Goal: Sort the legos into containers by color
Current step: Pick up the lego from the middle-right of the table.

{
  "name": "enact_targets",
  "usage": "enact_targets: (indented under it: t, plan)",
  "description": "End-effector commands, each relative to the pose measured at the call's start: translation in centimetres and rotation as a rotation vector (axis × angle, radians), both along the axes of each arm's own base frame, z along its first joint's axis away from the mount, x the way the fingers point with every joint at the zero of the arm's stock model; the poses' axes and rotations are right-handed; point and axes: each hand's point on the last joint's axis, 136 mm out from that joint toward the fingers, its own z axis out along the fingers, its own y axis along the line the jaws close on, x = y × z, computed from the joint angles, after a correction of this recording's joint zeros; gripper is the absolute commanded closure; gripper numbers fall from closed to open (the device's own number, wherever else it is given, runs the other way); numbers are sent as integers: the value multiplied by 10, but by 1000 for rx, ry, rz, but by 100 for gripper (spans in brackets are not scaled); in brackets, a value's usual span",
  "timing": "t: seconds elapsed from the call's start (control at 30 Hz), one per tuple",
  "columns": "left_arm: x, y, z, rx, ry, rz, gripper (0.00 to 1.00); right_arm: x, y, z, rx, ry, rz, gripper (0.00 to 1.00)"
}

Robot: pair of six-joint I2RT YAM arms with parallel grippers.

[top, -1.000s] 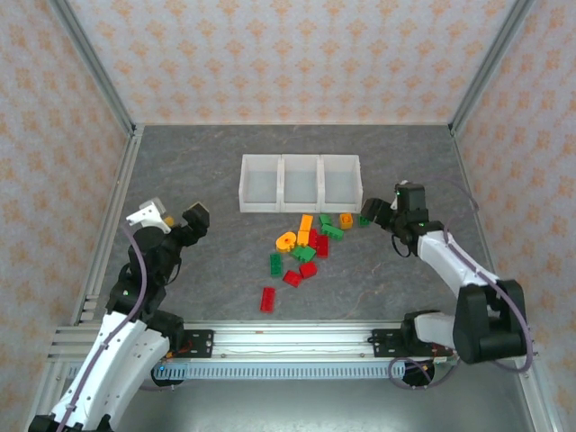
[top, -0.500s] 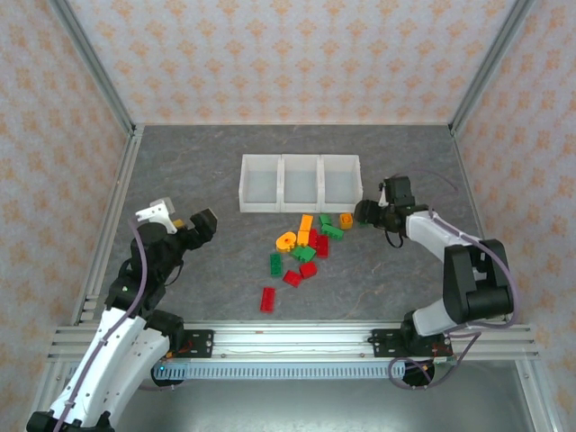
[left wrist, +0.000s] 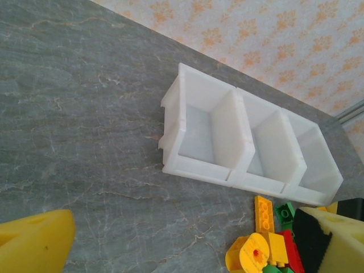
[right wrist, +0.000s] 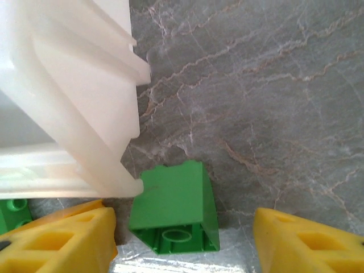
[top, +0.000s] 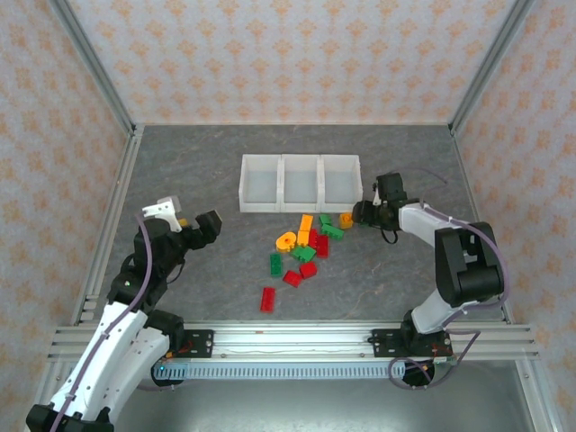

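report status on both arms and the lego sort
Left gripper jaws open, empty. Right gripper jaws open astride a green brick, not yet gripping. Bins empty; right bin corner crowds that brick.

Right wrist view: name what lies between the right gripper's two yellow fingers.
In the right wrist view, a green plastic lego brick lies on the grey table between those fingers, beside the white plastic bin's corner.

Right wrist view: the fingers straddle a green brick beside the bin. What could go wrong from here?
1. The green brick sits right by the containers, at a corner. The right gripper, open around it, may pinch it off-centre, so it could pop out.
2. The finger nearest the bin sits close under its rim and could snag or shove the row.
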Motion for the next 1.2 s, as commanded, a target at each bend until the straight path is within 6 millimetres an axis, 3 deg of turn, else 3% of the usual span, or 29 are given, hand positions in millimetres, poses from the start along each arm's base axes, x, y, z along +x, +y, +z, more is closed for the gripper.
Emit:
enact_targets:
  t: [0.0,0.3,0.83,0.9,1.03,1.17]
  plan:
    - [0,-5,0,6,-19,-27,1,4,-4,-3,-43,20,-9,39]
    - [-2,-5,5,-2,-49,-30,1,10,-13,-8,-97,41,-43,45]
    - [-1,-7,6,-4,-56,-43,1,3,-23,-10,-166,58,-80,53]
    - [-1,-6,5,-3,-54,-38,1,2,-25,-11,-174,62,-85,57]
    - [0,-7,3,-2,-46,-43,1,0,-23,-2,-161,50,-85,72]
    - [1,-9,2,-2,-41,-51,1,0,-15,29,-128,-26,-80,78]
